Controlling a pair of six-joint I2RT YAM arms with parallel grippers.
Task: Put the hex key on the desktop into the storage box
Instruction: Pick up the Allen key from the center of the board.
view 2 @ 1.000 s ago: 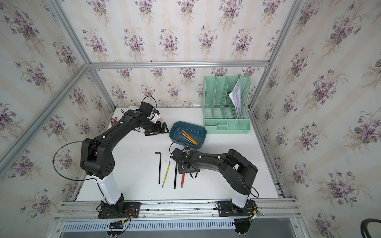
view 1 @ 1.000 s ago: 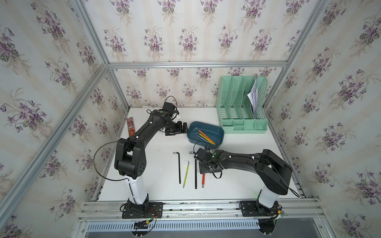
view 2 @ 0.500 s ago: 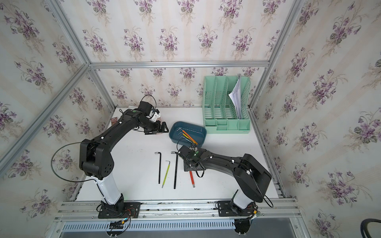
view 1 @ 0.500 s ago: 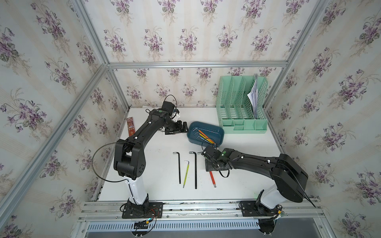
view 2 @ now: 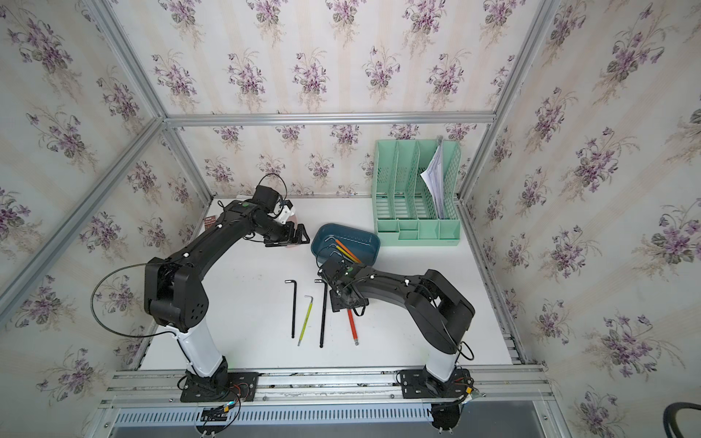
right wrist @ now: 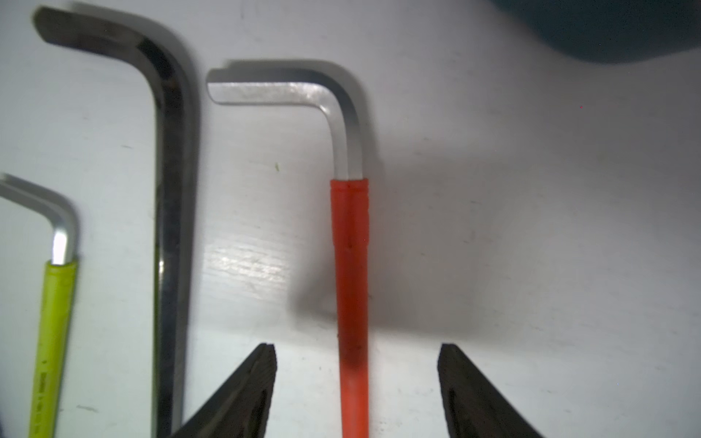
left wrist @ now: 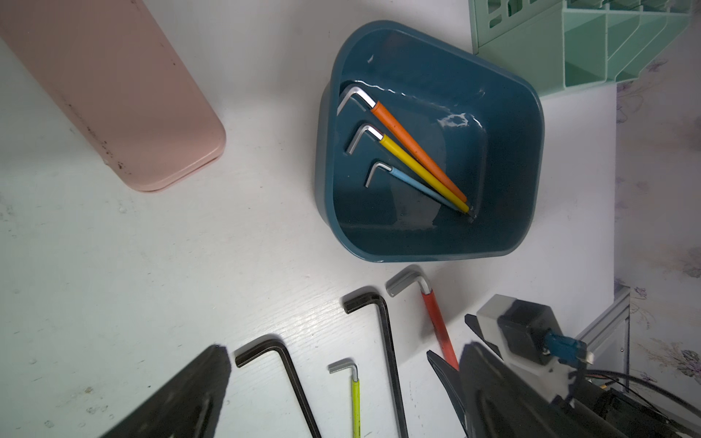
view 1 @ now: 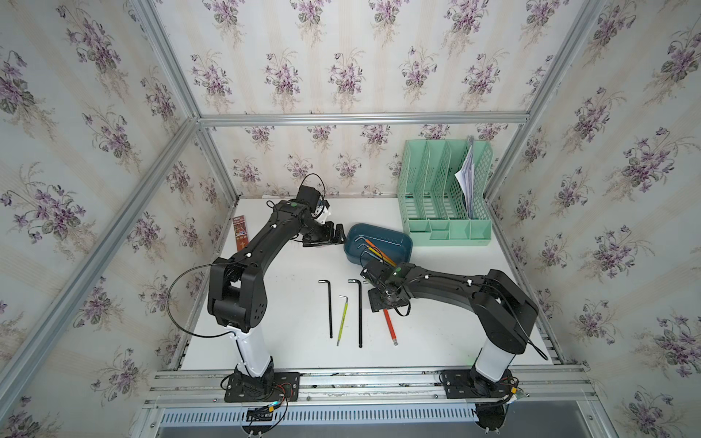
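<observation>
Right gripper [right wrist: 356, 349]: you have it low over the desktop [right wrist: 531, 227]. Its jaws are spread, one on each side of the red-sleeved hex key [right wrist: 351, 246], and neither touches it (nothing is gripped).

The red-sleeved hex key lies flat on the desktop near the storage box [view 1: 398, 244]. Beside it in a row are the long black key [view 1: 359, 314], the yellow-green key [view 1: 342, 318] and the shorter black key [view 1: 330, 309].

Inside the storage box are the orange key [left wrist: 417, 148], the yellow key [left wrist: 421, 170] and the blue key [left wrist: 421, 187].

Left gripper [view 1: 337, 236]: it hovers just beside the box's end on your left, jaws wide apart and empty.
</observation>
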